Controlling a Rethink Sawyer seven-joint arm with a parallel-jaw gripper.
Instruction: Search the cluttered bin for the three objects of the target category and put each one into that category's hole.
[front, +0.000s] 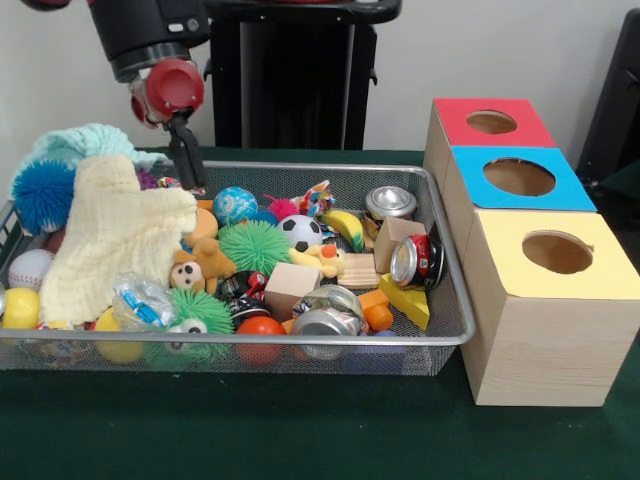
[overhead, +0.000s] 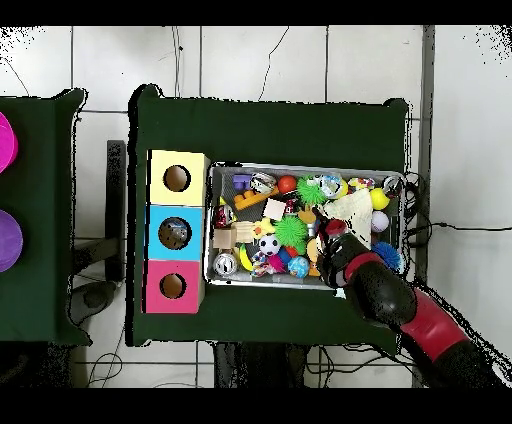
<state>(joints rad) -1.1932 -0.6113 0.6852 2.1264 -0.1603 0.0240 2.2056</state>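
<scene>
The wire mesh bin (front: 452, 300) is full of toys, cans and blocks; it also shows in the overhead view (overhead: 300, 167). One clear bottle with a blue label (front: 141, 300) lies near the bin's front left, beside a cream cloth (front: 110, 240); overhead it lies at the bin's top edge (overhead: 329, 184). I see no other clear bottles. The blue-topped box with its round hole (front: 518, 177) stands right of the bin, between the red and yellow boxes; its hole also shows overhead (overhead: 174, 233). My gripper (front: 190, 183) reaches down at the bin's far left, by the cloth's far edge (overhead: 328, 229).
Metal cans (front: 417, 260) lie at the bin's right end, and more (front: 325, 318) at the front. Spiky balls, green (front: 254, 246) and blue (front: 43, 194), small balls and wooden blocks fill the bin. The red-topped box (front: 490, 122) and the yellow-topped box (front: 557, 252) flank the blue one.
</scene>
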